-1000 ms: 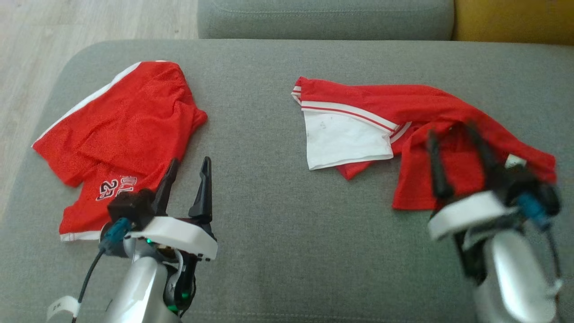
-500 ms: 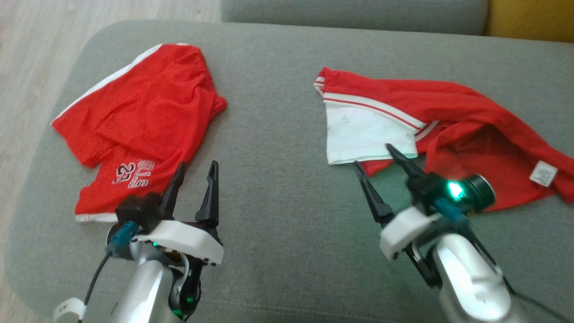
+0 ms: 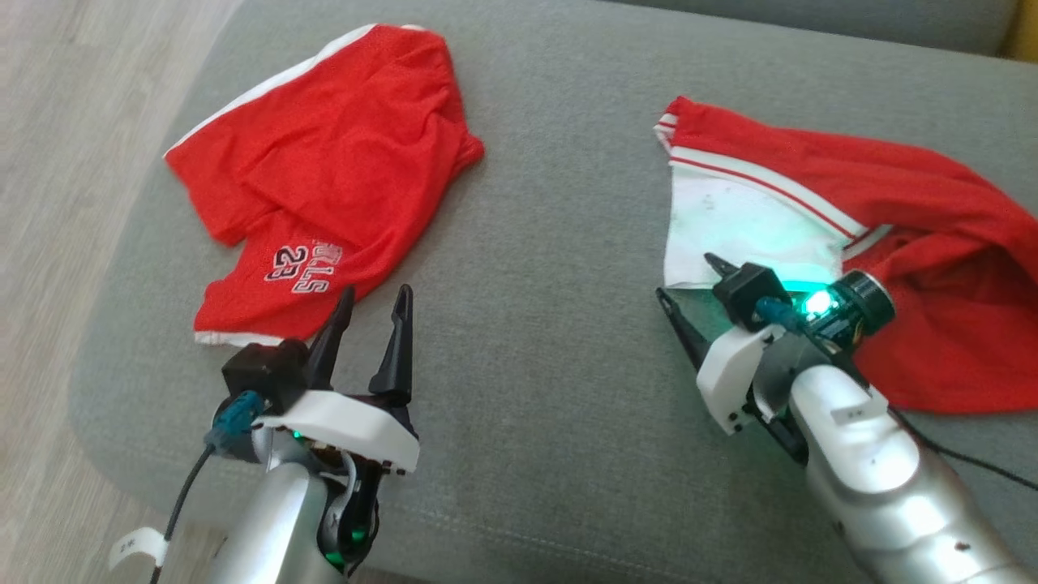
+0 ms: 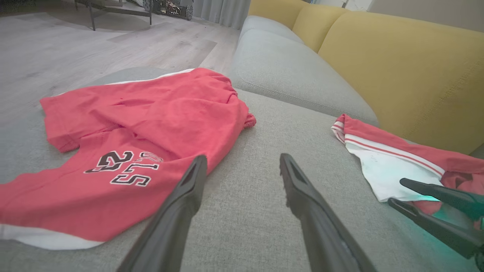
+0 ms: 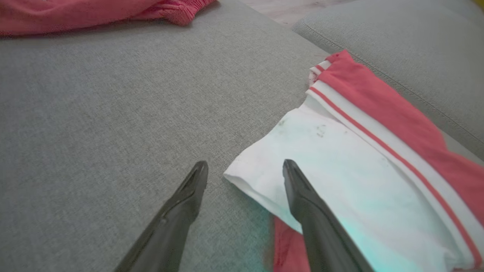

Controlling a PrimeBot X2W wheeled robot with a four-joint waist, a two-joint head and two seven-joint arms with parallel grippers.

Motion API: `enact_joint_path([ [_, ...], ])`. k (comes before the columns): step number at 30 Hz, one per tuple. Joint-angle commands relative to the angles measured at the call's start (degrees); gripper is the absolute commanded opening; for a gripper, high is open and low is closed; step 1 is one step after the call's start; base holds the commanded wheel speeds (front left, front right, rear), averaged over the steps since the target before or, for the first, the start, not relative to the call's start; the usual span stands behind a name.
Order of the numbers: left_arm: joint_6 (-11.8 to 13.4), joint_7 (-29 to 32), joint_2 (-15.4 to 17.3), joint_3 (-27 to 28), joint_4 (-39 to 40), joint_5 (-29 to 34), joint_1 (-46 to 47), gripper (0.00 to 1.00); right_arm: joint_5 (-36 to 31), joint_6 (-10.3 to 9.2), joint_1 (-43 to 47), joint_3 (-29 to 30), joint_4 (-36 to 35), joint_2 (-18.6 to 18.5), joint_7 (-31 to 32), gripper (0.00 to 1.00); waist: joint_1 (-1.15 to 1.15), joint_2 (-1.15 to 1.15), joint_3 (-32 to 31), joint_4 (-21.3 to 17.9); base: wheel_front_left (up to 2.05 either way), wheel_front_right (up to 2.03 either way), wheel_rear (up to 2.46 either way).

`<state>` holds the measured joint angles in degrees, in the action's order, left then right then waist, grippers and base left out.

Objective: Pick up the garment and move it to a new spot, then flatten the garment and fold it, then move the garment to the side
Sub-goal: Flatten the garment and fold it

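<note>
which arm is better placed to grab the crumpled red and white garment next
Right, most likely: the open right pincer sits at the white corner of the red and white garment, while the open left pincer is by the numbered red garment.

layout | left garment (image 3: 324,162) laid on cushion (image 3: 551,268), left side | right garment (image 3: 916,219) laid right, well apart

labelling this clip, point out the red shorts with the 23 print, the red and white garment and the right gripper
red shorts (image 3: 349,154): head view, red middle of the cloth
red and white garment (image 3: 730,223): head view, its white panel
right gripper (image 5: 245,165): right wrist view, midway between fingertips
</note>
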<state>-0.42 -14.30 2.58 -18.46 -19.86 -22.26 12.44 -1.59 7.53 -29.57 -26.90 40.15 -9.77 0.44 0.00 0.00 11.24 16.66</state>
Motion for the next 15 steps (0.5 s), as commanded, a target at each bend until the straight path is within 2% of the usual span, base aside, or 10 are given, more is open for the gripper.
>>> enact_joint_path([
  [1, 0.3, -0.7, 0.3, 1.3, 1.8, -0.2, 2.9, 1.00, 0.3, -0.04, -1.8, -0.8, -1.1, 0.2, -0.5, 1.00, 0.00, 0.00, 0.6, 0.6, 0.00, 0.00, 0.00],
  [8, 0.6, -0.7, 0.3, 1.0, 2.1, -0.8, 3.4, 1.00, 1.3, -0.04, -4.6, -2.4, 5.2, 0.5, -0.9, 1.00, 0.00, 0.00, 1.6, 1.4, 0.00, 0.00, 0.00],
  [9, 0.7, -0.7, 0.3, 1.0, 2.1, -0.8, 3.4, 1.00, 1.6, -0.04, -4.9, -2.9, 5.8, 0.6, -1.0, 0.00, 0.00, 0.00, 1.7, 1.3, 0.00, 0.00, 0.00],
  [15, 1.0, -0.7, 0.3, 0.9, 1.9, -0.9, 3.7, 1.00, 3.2, -0.04, -6.7, -5.2, 8.0, 0.8, -3.7, 0.00, 0.00, 0.00, 1.4, 0.4, 0.00, 0.00, 0.00],
])
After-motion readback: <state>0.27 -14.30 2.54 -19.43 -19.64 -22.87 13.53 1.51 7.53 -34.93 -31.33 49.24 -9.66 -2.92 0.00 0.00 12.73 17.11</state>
